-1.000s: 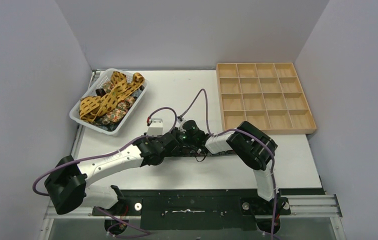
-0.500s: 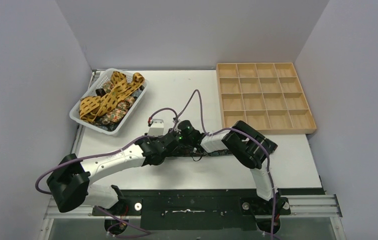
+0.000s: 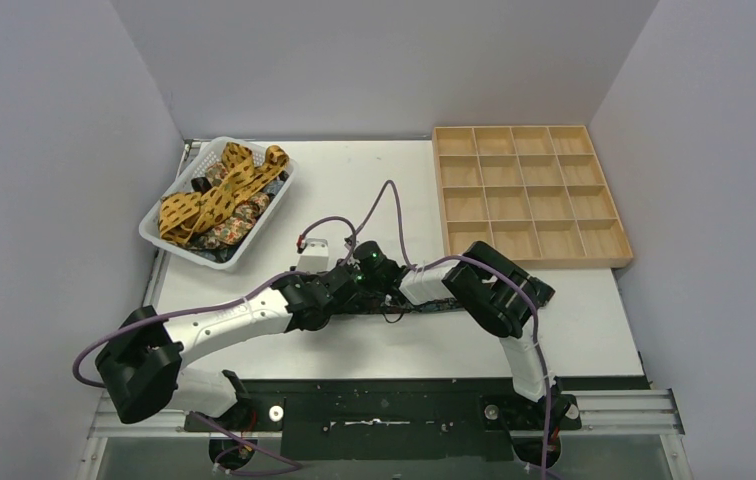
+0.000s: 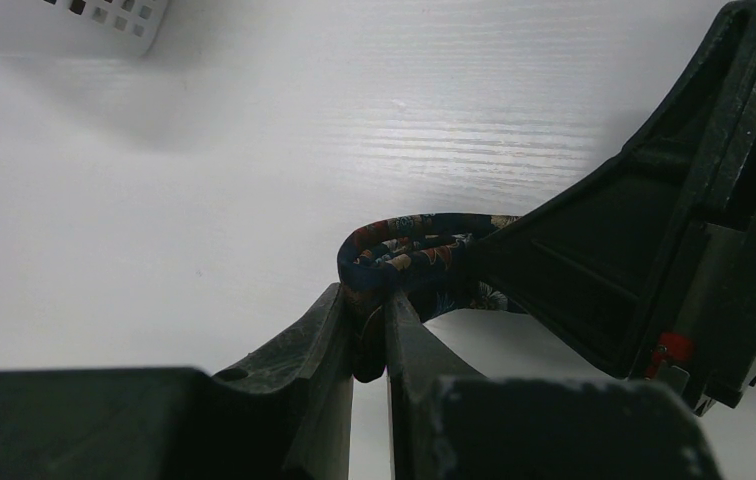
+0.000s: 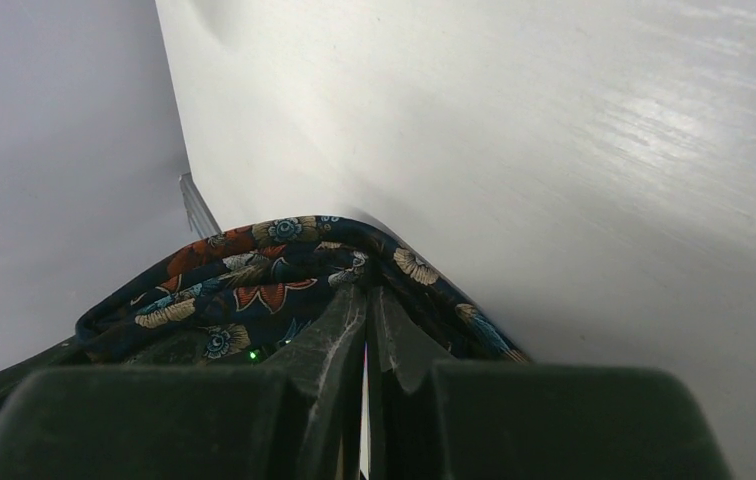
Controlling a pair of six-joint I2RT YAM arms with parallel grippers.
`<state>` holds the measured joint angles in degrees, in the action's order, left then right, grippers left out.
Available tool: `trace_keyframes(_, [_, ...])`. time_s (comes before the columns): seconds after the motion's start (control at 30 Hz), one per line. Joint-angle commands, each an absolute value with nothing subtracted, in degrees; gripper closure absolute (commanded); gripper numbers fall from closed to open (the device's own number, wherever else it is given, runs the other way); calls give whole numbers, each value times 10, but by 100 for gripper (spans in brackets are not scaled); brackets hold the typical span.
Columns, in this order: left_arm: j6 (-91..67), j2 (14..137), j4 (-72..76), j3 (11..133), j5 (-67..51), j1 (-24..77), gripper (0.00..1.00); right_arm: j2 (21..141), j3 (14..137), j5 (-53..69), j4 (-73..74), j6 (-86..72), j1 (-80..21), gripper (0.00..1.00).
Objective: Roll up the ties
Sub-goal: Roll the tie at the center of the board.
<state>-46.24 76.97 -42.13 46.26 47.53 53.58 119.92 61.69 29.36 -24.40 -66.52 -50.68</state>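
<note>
A dark navy floral tie [image 3: 434, 305] lies across the table's middle, mostly hidden under both arms. My left gripper [image 4: 369, 300] is shut on a curled loop of this tie [image 4: 404, 245]. My right gripper [image 5: 366, 295] is shut on a fold of the same tie [image 5: 254, 275], which drapes over its fingertips. In the top view the two grippers meet at the tie's left end, left gripper [image 3: 342, 285], right gripper [image 3: 366, 272]. Several mustard-yellow spotted ties [image 3: 216, 190] and dark floral ties lie piled in the white basket [image 3: 159, 243].
A wooden tray of small square compartments [image 3: 526, 192] stands at the back right. The white basket sits at the back left. Purple cables [image 3: 386, 205] arc above the wrists. Grey walls close in on three sides.
My right gripper has come down slightly since a second ago. In the last half second almost nothing has moved.
</note>
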Motion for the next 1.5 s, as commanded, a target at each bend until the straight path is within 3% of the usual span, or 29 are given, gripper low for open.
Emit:
trace_keyframes(0.0, [-459, 777, -406, 484, 479, 539, 100, 1176, 618, 281, -234, -651, -507, 100])
trace_keyframes(1.0, [-426, 745, -286, 456, 381, 533, 100, 1186, 625, 301, -251, -655, -503, 100])
trace_keyframes(1.17, [-427, 751, -284, 457, 379, 532, 100, 1138, 602, 282, -236, -638, -497, 100])
trace_keyframes(1.47, [-409, 764, -270, 459, 376, 533, 100, 985, 529, 135, -112, -596, -482, 93])
